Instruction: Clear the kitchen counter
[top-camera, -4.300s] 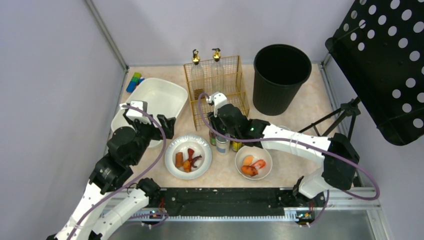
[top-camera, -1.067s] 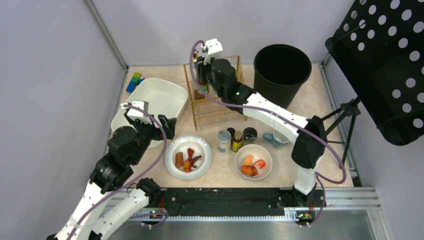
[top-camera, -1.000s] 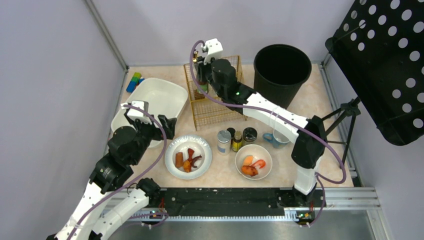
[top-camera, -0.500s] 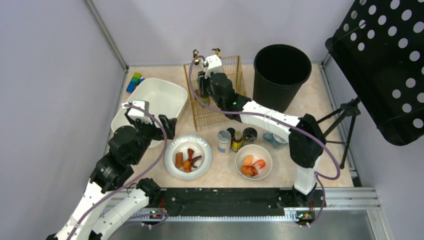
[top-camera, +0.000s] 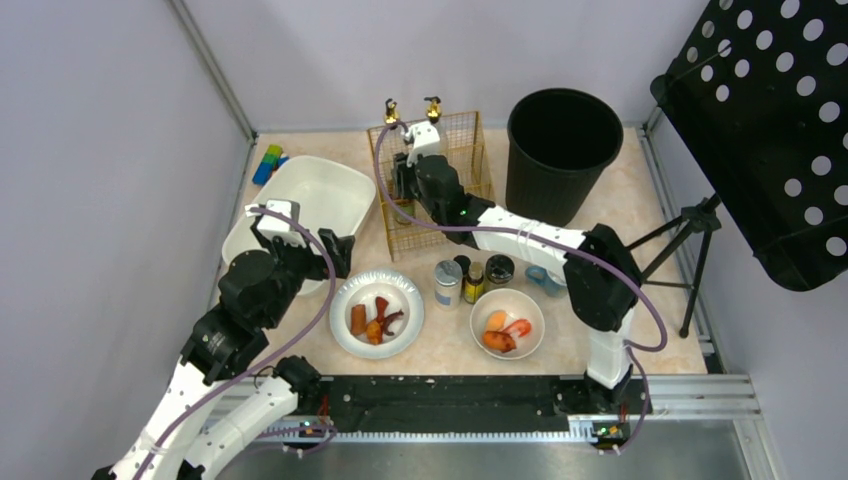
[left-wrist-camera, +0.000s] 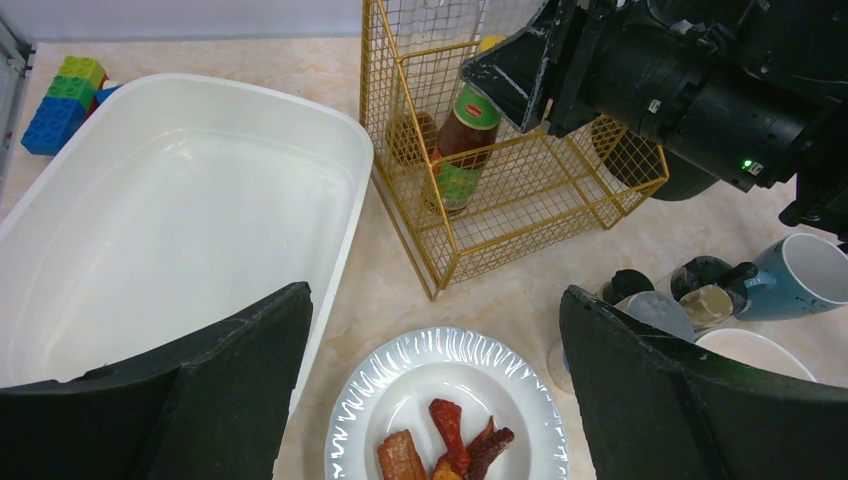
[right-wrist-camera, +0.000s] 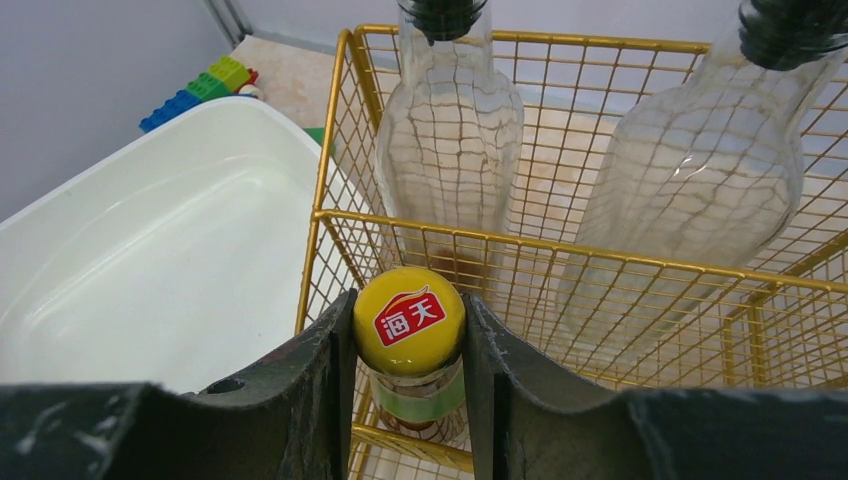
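Two right fingers (right-wrist-camera: 320, 400) clamped on bottle (right-wrist-camera: 410, 318) in rack (left-wrist-camera: 540, 190), left fingers (left-wrist-camera: 230, 400) apart, kitchen counter (left-wrist-camera: 500, 300) seemingly below.

On the worktop (top-camera: 618, 205) the tub (top-camera: 310, 190) lies left of the wire rack (top-camera: 422, 238), the bin (top-camera: 563, 150) right, plate (top-camera: 346, 296) and bowl (top-camera: 531, 306) in front.

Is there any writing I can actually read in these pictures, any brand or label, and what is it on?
"海天": white characters on a red badge, on the yellow cap of the sauce bottle in the gold wire rack.
Green and red side label of that bottle: blurred, unreadable.
Labels on the small bottles: too small to read.
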